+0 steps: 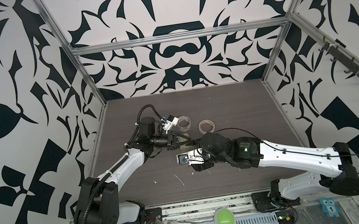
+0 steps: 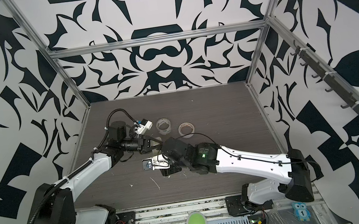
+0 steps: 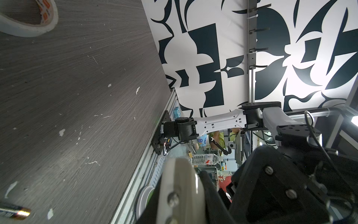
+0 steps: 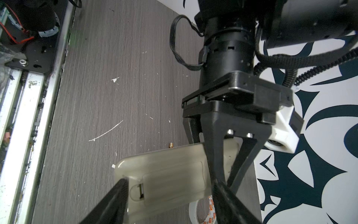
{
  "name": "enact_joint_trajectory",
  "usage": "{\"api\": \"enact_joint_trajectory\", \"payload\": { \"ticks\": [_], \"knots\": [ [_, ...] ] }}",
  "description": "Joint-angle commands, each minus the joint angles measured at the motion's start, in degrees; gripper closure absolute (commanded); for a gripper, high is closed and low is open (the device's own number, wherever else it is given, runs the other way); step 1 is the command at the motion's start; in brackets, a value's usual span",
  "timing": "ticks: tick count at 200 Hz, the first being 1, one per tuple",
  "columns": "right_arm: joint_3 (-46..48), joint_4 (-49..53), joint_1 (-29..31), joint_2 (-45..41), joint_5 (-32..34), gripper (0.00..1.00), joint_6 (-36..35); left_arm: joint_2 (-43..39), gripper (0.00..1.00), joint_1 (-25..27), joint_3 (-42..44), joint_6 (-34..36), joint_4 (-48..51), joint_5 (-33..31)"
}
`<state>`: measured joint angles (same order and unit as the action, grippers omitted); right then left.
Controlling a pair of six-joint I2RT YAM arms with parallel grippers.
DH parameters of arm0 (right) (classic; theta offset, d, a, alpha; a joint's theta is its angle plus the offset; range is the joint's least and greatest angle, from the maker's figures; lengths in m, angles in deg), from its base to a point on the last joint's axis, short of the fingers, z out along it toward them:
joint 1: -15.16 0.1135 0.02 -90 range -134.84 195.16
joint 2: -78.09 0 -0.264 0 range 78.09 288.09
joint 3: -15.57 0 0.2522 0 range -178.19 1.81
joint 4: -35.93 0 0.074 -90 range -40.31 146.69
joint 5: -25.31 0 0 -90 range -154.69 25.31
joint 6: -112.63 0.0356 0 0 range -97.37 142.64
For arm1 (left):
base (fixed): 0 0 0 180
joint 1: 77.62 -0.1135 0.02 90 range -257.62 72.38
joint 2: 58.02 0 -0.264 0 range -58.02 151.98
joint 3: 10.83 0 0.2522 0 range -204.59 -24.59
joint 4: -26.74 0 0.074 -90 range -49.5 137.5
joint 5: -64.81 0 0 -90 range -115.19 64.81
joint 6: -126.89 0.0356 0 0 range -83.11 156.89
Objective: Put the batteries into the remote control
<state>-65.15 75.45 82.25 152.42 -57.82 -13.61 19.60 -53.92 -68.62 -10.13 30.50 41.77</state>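
With the remote control (image 4: pixel 164 164) clamped back-up between the left gripper's jaws, cover still on, and the right gripper open at the remote — one battery (image 3: pixel 15 212) flat on the table (image 3: pixel 77 97) just beyond the remote, seemingly nearer the left arm.

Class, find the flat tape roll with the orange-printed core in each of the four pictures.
In a top view: the flat tape roll lies on the table, right of the taller roll.
In a top view: same roll, same place.
Left wrist view: roll cut off at frame edge.
Right wrist view: roll partly hidden behind the remote control.
Shared landmark: the aluminium rail along the table's front edge.
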Motion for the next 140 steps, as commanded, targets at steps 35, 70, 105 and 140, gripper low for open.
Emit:
{"api": "enact_joint_trajectory", "payload": {
  "ticks": [35, 70, 105, 140],
  "knots": [
    [-1.0, -1.2, -0.4, -0.4, 1.8, 0.28, -0.2, -1.0, 1.00, 0.2, -1.6, 0.4, 0.3, 1.4],
    [-0.8, -1.1, -0.4, 0.2, 2.5, 0.29, -0.6, -1.0, 1.00, 0.1, -1.6, 0.4, 0.3, 1.4],
    [-1.0, -1.1, -0.4, 0.5, 2.8, 0.29, -0.6, -1.2, 1.00, 0.2, -1.5, 0.4, 0.3, 1.4],
    [-0.8, -1.1, -0.4, 0.5, 3.0, 0.30, -0.6, -1.2, 1.00, 0.1, -1.5, 0.4, 0.3, 1.4]
  ]
}}
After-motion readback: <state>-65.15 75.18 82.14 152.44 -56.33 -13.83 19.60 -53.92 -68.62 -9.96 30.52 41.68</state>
